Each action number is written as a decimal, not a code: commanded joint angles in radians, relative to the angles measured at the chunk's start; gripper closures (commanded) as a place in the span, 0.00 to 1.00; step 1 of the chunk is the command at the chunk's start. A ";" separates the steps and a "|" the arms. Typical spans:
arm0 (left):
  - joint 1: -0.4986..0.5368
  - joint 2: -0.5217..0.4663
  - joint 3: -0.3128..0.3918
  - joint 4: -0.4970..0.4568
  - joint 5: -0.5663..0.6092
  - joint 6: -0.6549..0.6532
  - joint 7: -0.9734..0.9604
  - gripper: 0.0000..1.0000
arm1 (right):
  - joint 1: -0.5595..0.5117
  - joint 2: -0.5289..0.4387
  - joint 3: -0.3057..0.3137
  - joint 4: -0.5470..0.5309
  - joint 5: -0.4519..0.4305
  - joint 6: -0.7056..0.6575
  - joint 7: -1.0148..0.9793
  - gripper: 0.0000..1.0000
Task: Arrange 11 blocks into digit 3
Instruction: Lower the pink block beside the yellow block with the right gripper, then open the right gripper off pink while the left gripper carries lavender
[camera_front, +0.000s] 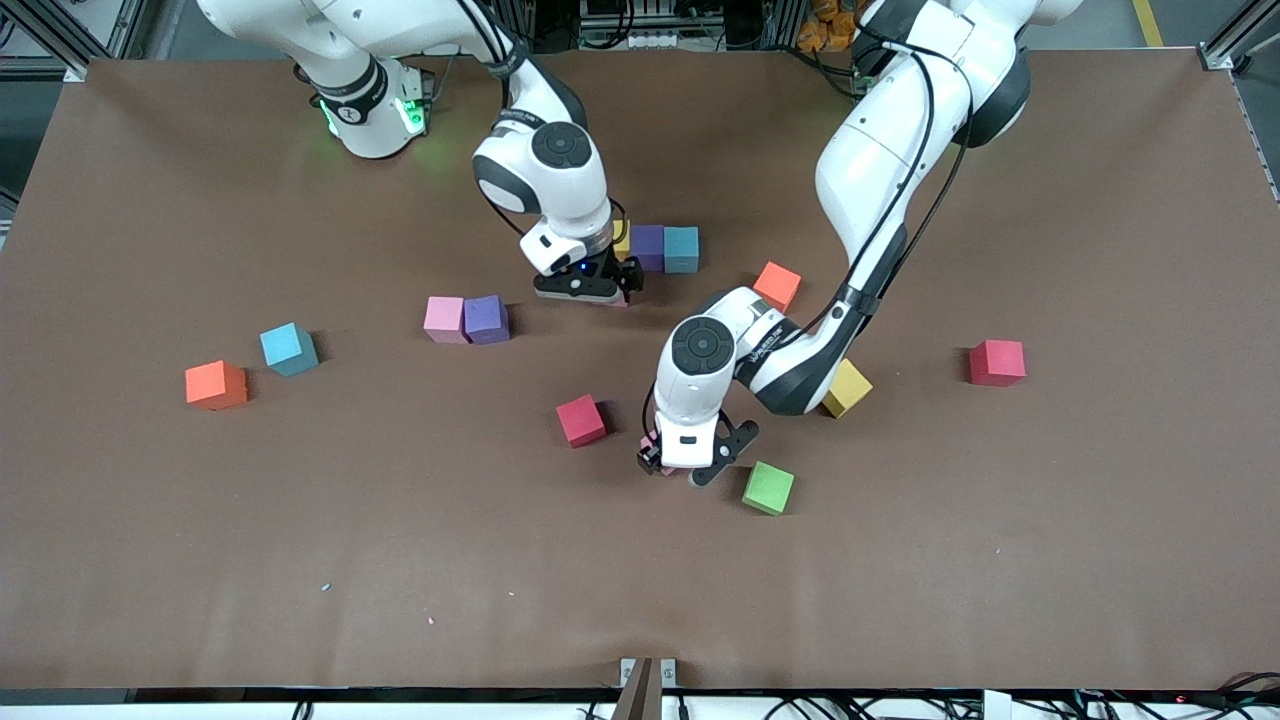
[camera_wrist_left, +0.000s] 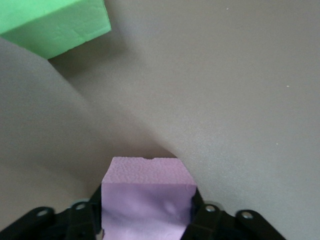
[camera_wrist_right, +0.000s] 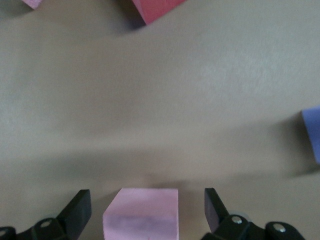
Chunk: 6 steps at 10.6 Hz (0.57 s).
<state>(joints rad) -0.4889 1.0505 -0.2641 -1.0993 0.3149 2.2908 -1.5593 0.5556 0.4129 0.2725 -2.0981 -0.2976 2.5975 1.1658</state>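
Blocks lie scattered; only a short row (camera_front: 665, 248) is started near the robots. Your left gripper (camera_wrist_left: 147, 220) is closing around a pink block (camera_wrist_left: 145, 192) beside the green block (camera_front: 768, 487). Your right gripper (camera_wrist_right: 147, 210) is spread wide around another pink block (camera_wrist_right: 141, 212) by that row. I think you next carry yours over.

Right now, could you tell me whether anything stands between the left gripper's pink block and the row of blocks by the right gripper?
Nothing visible blocks it. The left gripper is closing around a pink block. Bare table leads toward the row. The red block and green block sit off to either side.
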 joint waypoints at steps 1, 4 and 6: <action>-0.011 0.003 0.020 0.018 0.021 0.001 0.010 1.00 | -0.019 -0.005 -0.033 0.050 -0.018 -0.004 -0.113 0.00; 0.016 -0.033 0.014 0.018 -0.019 -0.057 0.015 1.00 | -0.019 0.049 -0.079 0.127 -0.104 0.036 -0.155 0.00; 0.041 -0.093 0.003 0.012 -0.025 -0.123 0.066 1.00 | -0.017 0.110 -0.119 0.131 -0.179 0.142 -0.147 0.00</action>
<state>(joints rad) -0.4624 1.0250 -0.2568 -1.0681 0.3125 2.2300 -1.5442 0.5395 0.4519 0.1722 -1.9985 -0.4200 2.6752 1.0130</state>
